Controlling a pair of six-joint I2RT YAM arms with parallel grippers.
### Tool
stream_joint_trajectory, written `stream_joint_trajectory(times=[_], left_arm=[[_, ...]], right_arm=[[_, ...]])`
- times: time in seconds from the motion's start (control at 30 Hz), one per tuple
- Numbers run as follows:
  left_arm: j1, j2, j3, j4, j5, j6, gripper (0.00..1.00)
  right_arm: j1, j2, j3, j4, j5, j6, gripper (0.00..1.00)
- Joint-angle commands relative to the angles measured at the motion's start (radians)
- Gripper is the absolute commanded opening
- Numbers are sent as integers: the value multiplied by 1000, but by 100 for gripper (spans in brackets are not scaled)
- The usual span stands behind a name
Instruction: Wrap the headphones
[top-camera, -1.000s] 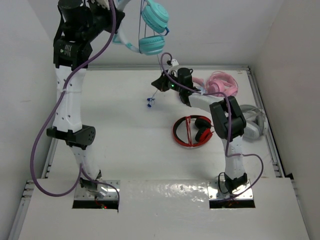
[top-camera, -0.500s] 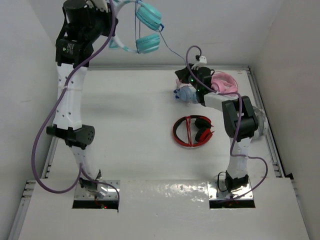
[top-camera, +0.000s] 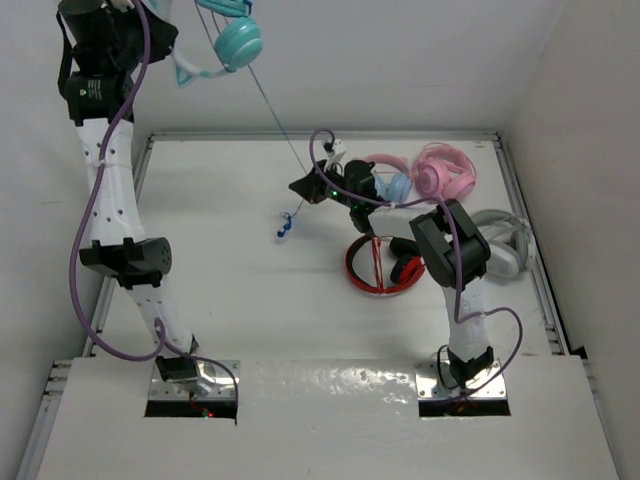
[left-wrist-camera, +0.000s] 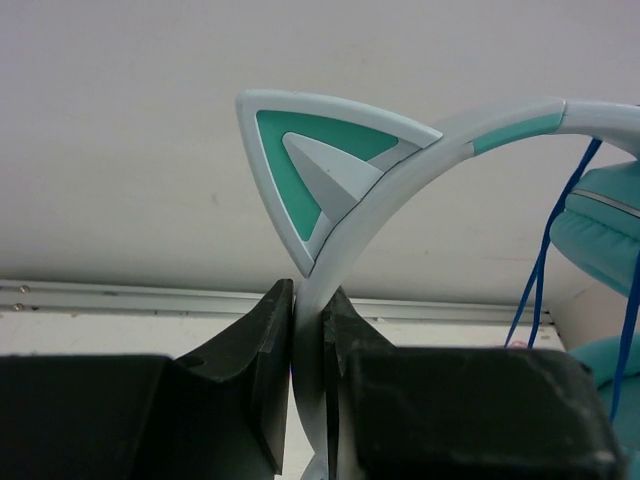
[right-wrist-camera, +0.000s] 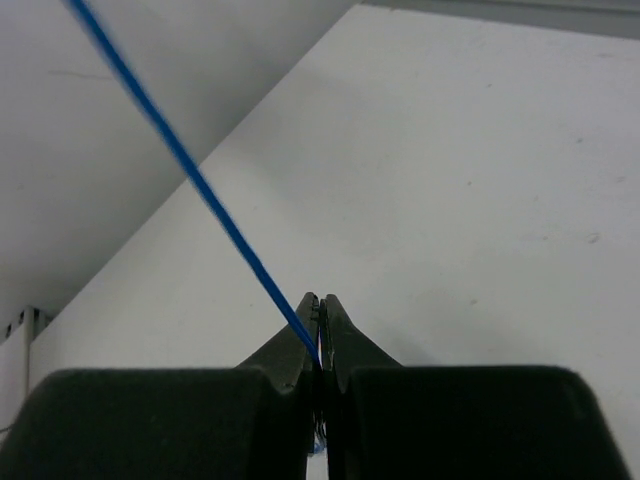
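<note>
The teal headphones (top-camera: 238, 38) with a pale mint cat-ear headband (left-wrist-camera: 400, 175) hang high at the top left. My left gripper (left-wrist-camera: 309, 312) is shut on the headband just below a cat ear. A thin blue cable (top-camera: 277, 122) runs taut from the cups down to my right gripper (top-camera: 303, 187), which is shut on the cable (right-wrist-camera: 205, 195) low over the table. The cable's plug end (top-camera: 284, 229) dangles below it.
A pink-banded pair with blue cups (top-camera: 392, 181) and an all-pink pair (top-camera: 445, 170) lie at the back right. A red and black pair (top-camera: 385, 262) and a grey pair (top-camera: 505, 242) lie beside the right arm. White walls enclose the table.
My left arm has swung left and slightly lower, carrying the headphones with it. My right gripper has moved left from the pink pairs, and the cable is now pulled straight.
</note>
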Motion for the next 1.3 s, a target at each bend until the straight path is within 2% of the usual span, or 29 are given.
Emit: stream_joint_trajectory(times=[0.0, 0.23, 0.33, 0.4, 0.47, 0.57, 0.63, 0.73, 0.87, 0.97, 1.1, 1.27], left_arm=[[38, -30, 44, 146, -37, -126, 0], [100, -15, -59, 145, -127, -148, 0], [104, 3, -86, 186, -236, -82, 0], [106, 20, -106, 215, -309, -31, 0], [103, 32, -117, 266, -333, 3, 0], [77, 48, -175, 332, -434, 168, 0], [52, 48, -250, 384, -500, 243, 0], [12, 37, -357, 462, -570, 439, 0], [-31, 37, -448, 533, -581, 573, 0], [-64, 36, -490, 538, -539, 649, 0], [-130, -7, -585, 533, -442, 838, 0], [-251, -93, -833, 573, -403, 1018, 0]], right_arm=[[47, 3, -16, -29, -99, -81, 0], [150, -69, -22, -227, -218, -269, 0], [170, -110, -28, -276, -263, -324, 0], [187, -144, -7, -416, -291, -446, 0], [210, -161, 29, -488, -295, -505, 0], [211, -193, 61, -514, -312, -491, 0], [211, -230, 108, -589, -315, -540, 0], [211, -284, 179, -707, -291, -612, 0], [210, -356, 295, -869, -187, -787, 0], [193, -384, 390, -957, -50, -871, 0], [155, -400, 473, -980, 69, -913, 0], [93, -393, 588, -956, 139, -918, 0]])
